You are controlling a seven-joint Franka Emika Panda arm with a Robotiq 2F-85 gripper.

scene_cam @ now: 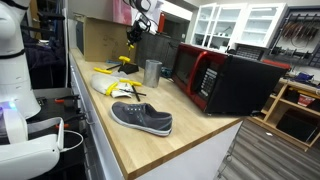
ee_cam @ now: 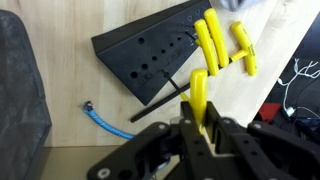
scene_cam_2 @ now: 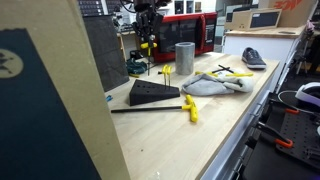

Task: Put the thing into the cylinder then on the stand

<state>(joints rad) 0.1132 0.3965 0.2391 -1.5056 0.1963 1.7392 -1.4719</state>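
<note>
Nearest the wrist camera, the gripper (ee_cam: pixel 200 125) comes in from the bottom edge. Its jaws are drawn nearly together and pinch the yellow-handled tool (ee_cam: pixel 198 92), whose yellow handle stands up between the two black fingers (ee_cam: pixel 185 135). The tool hangs clear of the wooden counter (ee_cam: pixel 80 95), just beside the stand (ee_cam: pixel 140 55). The stand is a black wedge-shaped block with rows of small holes in its sloping face.

Two more yellow handles (ee_cam: pixel 213 38) stand side by side at the stand's right end, their shafts set in its holes. The wrist view shows four yellow handles, one held, two in the stand and one loose on the counter. A thin black shaft (ee_cam: pixel 160 97) runs along the stand's lower edge; it probably belongs to the loose tool, though the wrist view does not settle this. One blue cable (ee_cam: pixel 108 123) curls on the wood below the stand.

In both exterior views the gripper is raised over the far part of the counter, well apart from the cylinder (scene_cam_2: pixel 184 58). There is one cylinder, a grey metal cup standing upright, and nothing shows above its rim. Beside it lies a crumpled grey-white cloth with yellow-handled tools on it. In an exterior view there is also one grey shoe (scene_cam: pixel 140 118) and one red-fronted microwave (scene_cam: pixel 225 80).
</note>
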